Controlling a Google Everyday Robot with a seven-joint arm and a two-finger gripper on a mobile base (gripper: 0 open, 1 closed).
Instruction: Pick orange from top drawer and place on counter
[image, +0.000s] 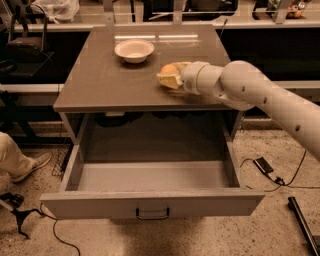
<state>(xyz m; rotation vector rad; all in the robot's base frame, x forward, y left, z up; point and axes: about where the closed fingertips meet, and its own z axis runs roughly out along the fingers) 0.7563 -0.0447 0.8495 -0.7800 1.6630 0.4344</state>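
Claw (168, 78) releasing orange (169, 68), on counter (100, 80)

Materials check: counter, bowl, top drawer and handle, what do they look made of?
Counter: glossy grey-brown laminate or similar; light streaks mirror near its back edge. Bowl: white, matte, ceramic or plastic, unclear. Top drawer: flat matte grey panels, perhaps painted board or metal. Handle: thin dark bar, probably metal. The gripper is releasing the orange at the counter's right side.

Orange (169, 69) in opening claw (167, 78) on counter (100, 82) (top drawer (150, 204) open)
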